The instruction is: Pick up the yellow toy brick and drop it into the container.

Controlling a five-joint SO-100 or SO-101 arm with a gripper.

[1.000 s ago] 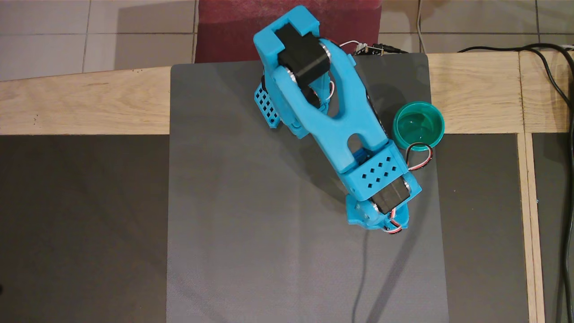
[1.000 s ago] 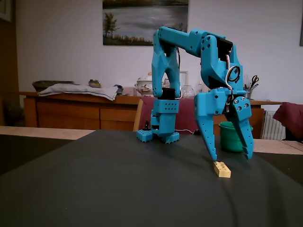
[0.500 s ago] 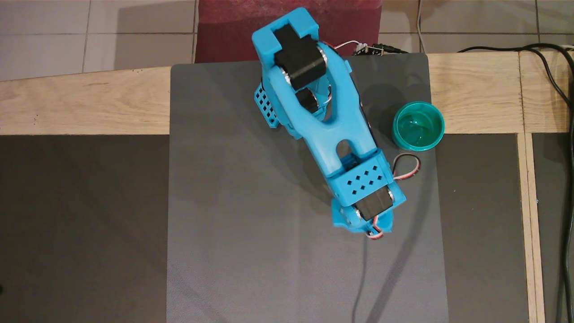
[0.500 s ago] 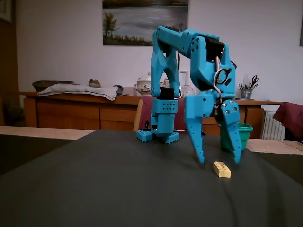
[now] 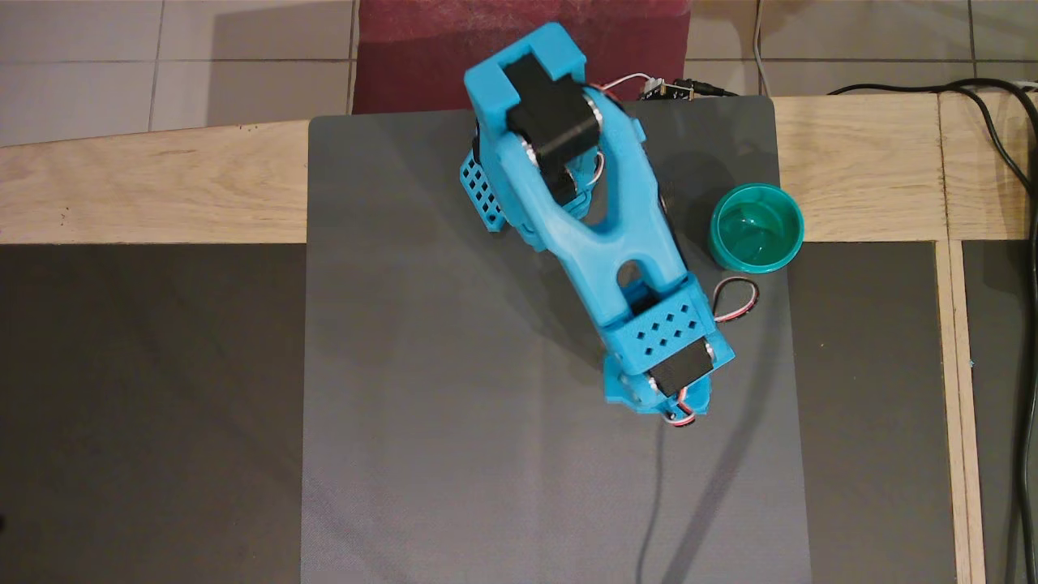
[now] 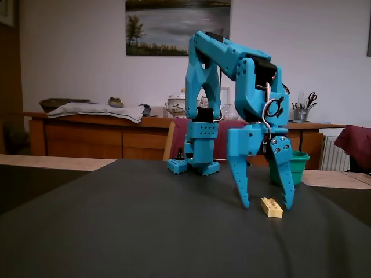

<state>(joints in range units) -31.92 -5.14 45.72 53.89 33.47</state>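
Claw (image 6: 266, 205) spread wide in the fixed view, holding nothing, tips down close to the dark mat (image 5: 454, 454) on the bench (image 5: 122, 186). Yellow toy brick (image 6: 271, 207) flat on the mat between the two fingers, closer to the one on the view's right, apparently nearer the camera than the tips, though depth hard to judge. Long axis of the brick running from near the left tip down toward the lower right of that view, so skewed against the line between the fingers. Brick hidden under the arm in the overhead view. Container (image 5: 757, 227) upright at the mat's right edge near the bench's far side, well apart from the claw; looked empty inside from above.
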